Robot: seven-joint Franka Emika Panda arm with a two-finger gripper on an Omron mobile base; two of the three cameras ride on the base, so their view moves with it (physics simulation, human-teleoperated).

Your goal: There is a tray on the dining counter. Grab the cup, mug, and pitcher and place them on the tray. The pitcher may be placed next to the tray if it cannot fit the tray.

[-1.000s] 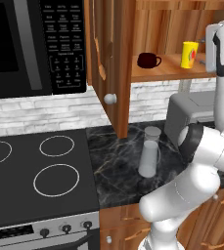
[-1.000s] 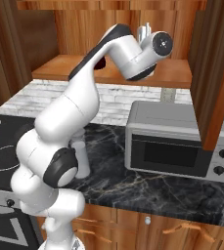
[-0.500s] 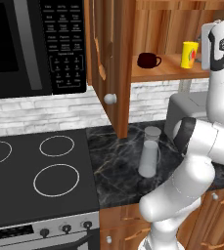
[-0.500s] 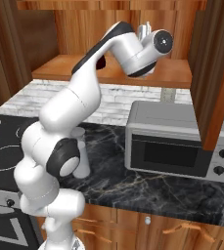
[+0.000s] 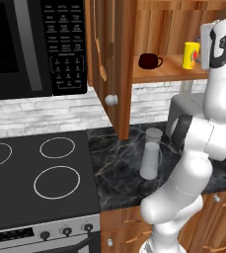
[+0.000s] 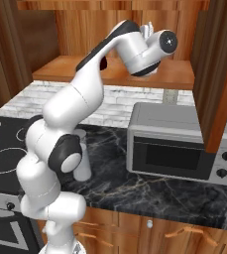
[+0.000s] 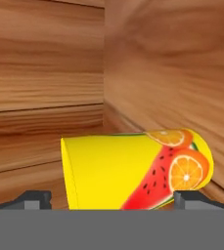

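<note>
A: Nearest to the base?
B: Black stovetop (image 5: 35,173) at lower left, rings marked in white. Dark marble worktop (image 5: 119,168) directly beside it.

A: On the worktop?
B: Clear grey pitcher (image 5: 151,154), upright, near the arm's lower joints. In the right base view, largely masked by the arm, one pale edge visible (image 6: 83,163). Grey countertop oven (image 6: 177,141) further right, against the brick wall.

A: Higher up?
B: Black microwave (image 5: 25,44) mounted over the stove. Wooden cabinet door (image 5: 109,59) with a round pale knob alongside. Open wooden shelf (image 5: 159,73) beyond that.

A: Shelf contents?
B: Dark maroon mug (image 5: 149,61), upright, handle turned toward the cup. Yellow cup (image 5: 190,55), upright, well apart from the mug, close to the arm's raised hand.

A: Claw?
B: Raised to shelf height at the cup, seen from the hand camera (image 7: 111,197). Fingers spread wide, one dark tip (image 7: 33,199) on each side of the cup (image 7: 133,171). Cup lying across that view, fruit pattern of watermelon and orange slices at one end. No contact confirmed; not possible to tell from the frames whether the tips touch the cup wall.

A: Behind the cup?
B: Wooden back and side panels of the shelf recess, nothing more legible.
</note>
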